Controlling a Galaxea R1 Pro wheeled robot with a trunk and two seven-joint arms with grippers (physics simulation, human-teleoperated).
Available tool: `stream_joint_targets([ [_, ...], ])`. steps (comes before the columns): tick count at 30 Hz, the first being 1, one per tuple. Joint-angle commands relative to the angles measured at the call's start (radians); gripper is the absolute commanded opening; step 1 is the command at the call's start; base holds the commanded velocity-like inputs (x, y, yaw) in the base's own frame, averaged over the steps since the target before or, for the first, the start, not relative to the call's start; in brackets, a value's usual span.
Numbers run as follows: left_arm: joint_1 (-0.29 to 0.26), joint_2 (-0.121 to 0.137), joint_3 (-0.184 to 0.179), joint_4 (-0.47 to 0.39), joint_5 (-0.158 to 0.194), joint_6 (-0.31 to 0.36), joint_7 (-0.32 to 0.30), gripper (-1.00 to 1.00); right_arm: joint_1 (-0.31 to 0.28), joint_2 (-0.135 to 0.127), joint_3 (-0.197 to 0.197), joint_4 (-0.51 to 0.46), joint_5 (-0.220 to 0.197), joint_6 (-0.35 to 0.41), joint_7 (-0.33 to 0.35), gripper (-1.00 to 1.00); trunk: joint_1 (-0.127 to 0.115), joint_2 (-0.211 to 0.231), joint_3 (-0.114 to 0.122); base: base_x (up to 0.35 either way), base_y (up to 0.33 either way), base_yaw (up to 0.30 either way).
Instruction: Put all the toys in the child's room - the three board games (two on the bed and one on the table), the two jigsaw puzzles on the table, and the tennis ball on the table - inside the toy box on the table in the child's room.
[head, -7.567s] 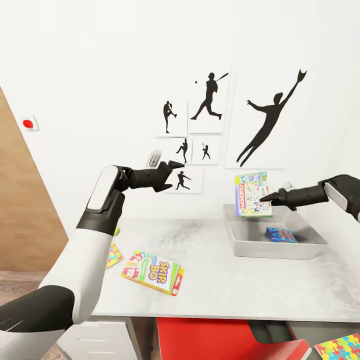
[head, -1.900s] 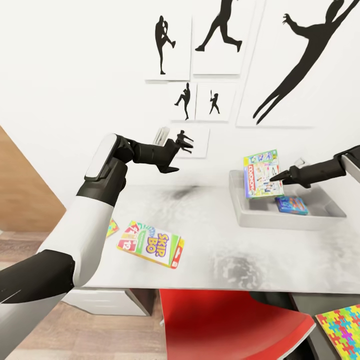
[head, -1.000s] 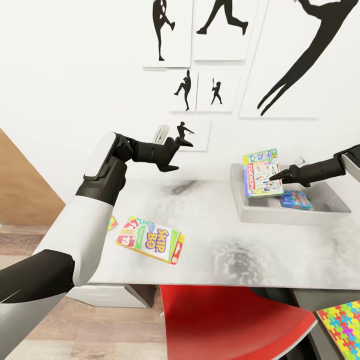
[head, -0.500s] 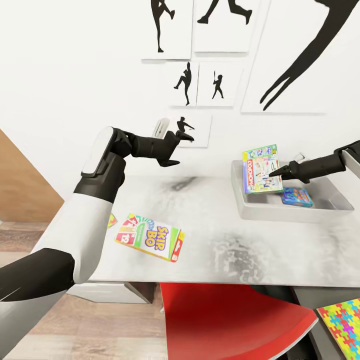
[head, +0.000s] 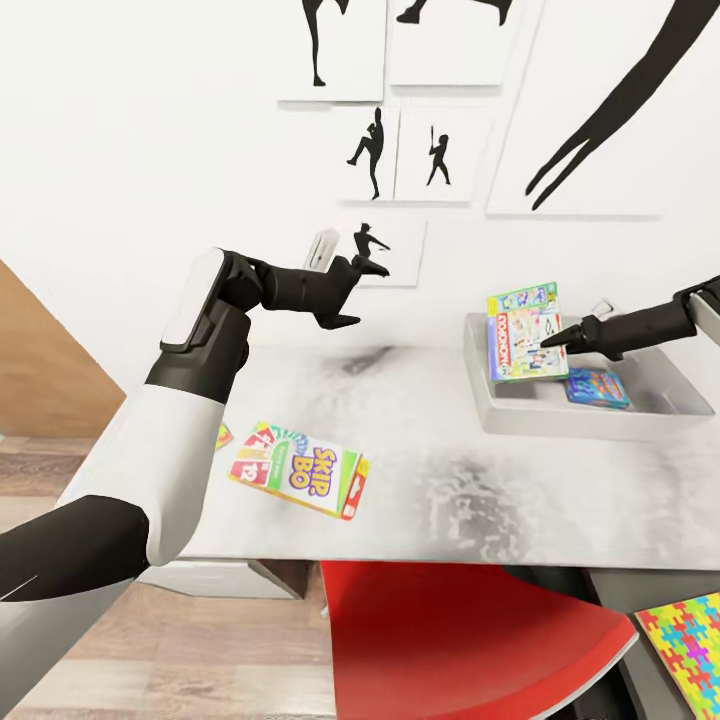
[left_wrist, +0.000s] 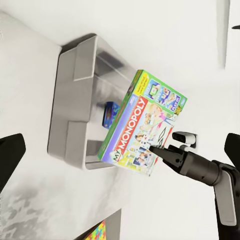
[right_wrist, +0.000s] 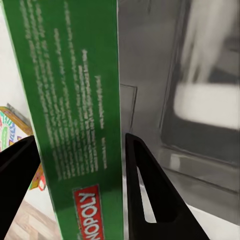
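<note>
My right gripper (head: 550, 343) is shut on the green-edged board game (head: 522, 335), a Monopoly box, and holds it upright over the left end of the grey toy box (head: 560, 420). In the right wrist view the box's green side (right_wrist: 70, 100) sits between the two black fingers (right_wrist: 145, 190). A smaller blue board game (head: 597, 388) lies inside the toy box. The SKIP BO box (head: 300, 482) lies flat on the table (head: 450, 500). One jigsaw puzzle (head: 222, 437) peeks out beside my left arm. My left gripper (head: 350, 290) hovers open and empty above the table. The tennis ball and bed are out of view.
A red chair (head: 470, 630) is tucked under the table's front edge. A second multicoloured puzzle square (head: 688, 640) lies low at the right, below the tabletop. The white wall with silhouette prints (head: 430, 150) stands right behind the table. A wooden door (head: 40, 370) is at the left.
The whole view has shifted as the camera came closer and tilted down. The right gripper still holds the Monopoly box over the toy box. The left arm keeps its pose.
</note>
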Motion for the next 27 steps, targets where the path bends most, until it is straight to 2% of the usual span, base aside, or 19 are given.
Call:
stream_joint_targets([
  [1, -0.001, 0.0, 0.001, -0.001, 0.009, 0.0, 0.01, 1.0, -0.003, -0.002, 0.004, 0.0, -0.004, 0.006, 0.008, -1.0, 0.0, -0.001, -0.003, 0.0, 0.0, 0.0],
  [12, -0.002, -0.001, 0.001, -0.002, 0.009, 0.0, 0.011, 1.0, -0.034, -0.014, 0.004, 0.003, -0.003, 0.004, -0.003, -1.0, 0.0, -0.001, -0.021, 0.0, 0.0, 0.0],
  [19, -0.002, -0.002, 0.001, -0.009, 0.01, 0.0, 0.011, 1.0, -0.052, -0.036, 0.003, 0.006, -0.002, 0.002, -0.008, -1.0, 0.0, -0.001, -0.032, 0.0, 0.0, 0.0],
  [27, -0.003, -0.003, 0.001, -0.015, 0.01, 0.0, 0.011, 1.0, -0.056, -0.046, 0.004, 0.007, -0.002, 0.0, -0.017, -1.0, 0.0, -0.001, -0.045, 0.0, 0.0, 0.0],
])
